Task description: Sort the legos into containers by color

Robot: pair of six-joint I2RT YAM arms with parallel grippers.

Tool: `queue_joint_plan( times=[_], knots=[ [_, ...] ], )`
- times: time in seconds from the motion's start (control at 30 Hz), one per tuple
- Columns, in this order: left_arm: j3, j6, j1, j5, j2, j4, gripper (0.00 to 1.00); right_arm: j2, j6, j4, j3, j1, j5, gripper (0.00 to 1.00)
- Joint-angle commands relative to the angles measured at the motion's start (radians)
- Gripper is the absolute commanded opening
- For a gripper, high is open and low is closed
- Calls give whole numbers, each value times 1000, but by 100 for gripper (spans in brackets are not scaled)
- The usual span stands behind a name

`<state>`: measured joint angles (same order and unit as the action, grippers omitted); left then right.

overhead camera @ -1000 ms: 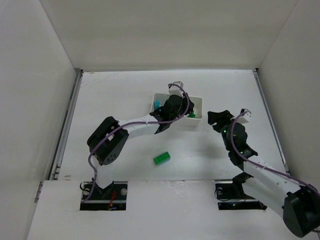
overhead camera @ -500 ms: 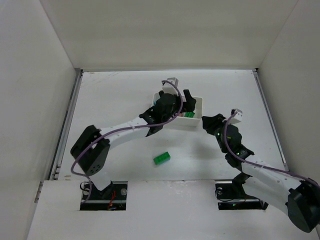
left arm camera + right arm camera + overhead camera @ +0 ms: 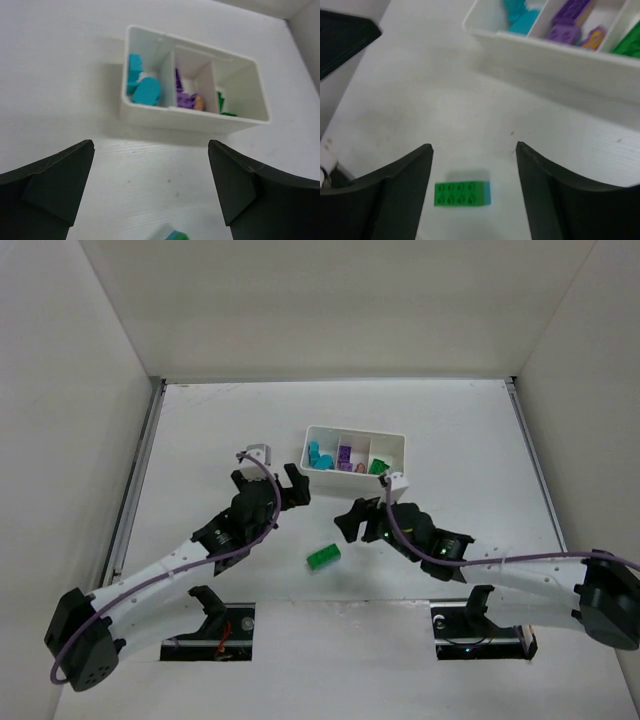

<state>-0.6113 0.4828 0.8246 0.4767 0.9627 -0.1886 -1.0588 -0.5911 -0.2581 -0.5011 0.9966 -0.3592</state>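
Jaws of the right gripper [image 3: 473, 152] stand apart, empty, still well above the small green studded plastic brick [image 3: 462, 194] lying on the white desk [image 3: 200, 440], its long axis across their gap. The left gripper [image 3: 150, 167], jaws wide too, hangs farther off, facing the low white three-compartment tray [image 3: 170, 119].

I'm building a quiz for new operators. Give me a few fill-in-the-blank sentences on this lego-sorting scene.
The white tray has ___ compartments. The bricks in its middle compartment are ___. One loose brick, mostly ___, lies on the table outside the tray. The right hand above that brick is ___.
Missing words: three; purple; green; open.
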Motion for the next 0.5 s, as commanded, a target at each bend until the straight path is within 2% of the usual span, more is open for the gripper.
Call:
queue_joint_plan(
  times=[0.0, 0.1, 0.2, 0.47],
  knots=[
    [93, 37, -89, 31, -120, 18, 100, -47, 5, 155, -97, 104, 65, 80],
    [140, 63, -153, 5, -165, 15, 100, -73, -70, 232, -119, 193, 57, 87],
    [168, 105, -195, 17, -167, 23, 100, -87, -186, 227, -97, 222, 80, 92],
    [190, 229, -304, 53, -148, 78, 100, -227, -366, 88, -73, 189, 184, 99]
  ],
)
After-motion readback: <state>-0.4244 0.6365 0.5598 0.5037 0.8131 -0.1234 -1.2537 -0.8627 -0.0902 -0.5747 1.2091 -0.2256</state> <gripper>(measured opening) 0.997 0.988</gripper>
